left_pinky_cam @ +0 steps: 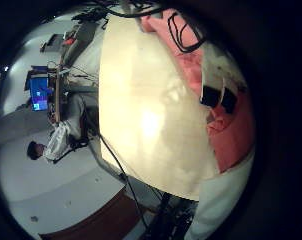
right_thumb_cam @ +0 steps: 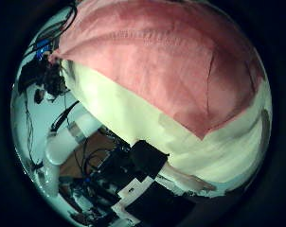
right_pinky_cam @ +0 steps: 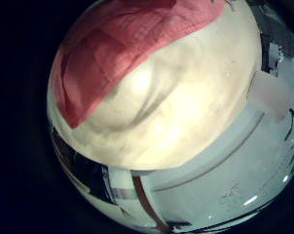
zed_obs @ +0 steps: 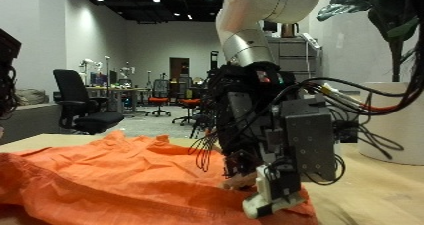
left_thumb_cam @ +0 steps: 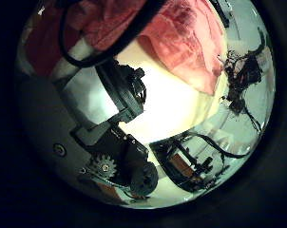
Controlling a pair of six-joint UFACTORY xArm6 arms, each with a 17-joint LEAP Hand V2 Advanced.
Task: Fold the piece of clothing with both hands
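An orange piece of clothing [zed_obs: 119, 175] lies rumpled on the pale wooden table [zed_obs: 364, 190]. The nearer hand, my left hand [zed_obs: 299, 150], hangs over the cloth's edge, its straight fingers pointing down and a white fingertip [zed_obs: 265, 205] touching the fabric. At the outside view's left edge my right hand [zed_obs: 236, 115] shows, dark and only in part. The right thumb side palm view has the cloth [right_thumb_cam: 152, 66] close below and bare table [right_thumb_cam: 134, 113] beside it. In the left thumb side palm view that hand's fingers [left_thumb_cam: 120, 90] reach down to the cloth.
A white plant pot [zed_obs: 394, 111] stands at the table's far side by the nearer hand. Office chairs [zed_obs: 73, 96] sit in the room beyond the table. The table's edge [right_pinky_cam: 137, 161] runs close under the right palm.
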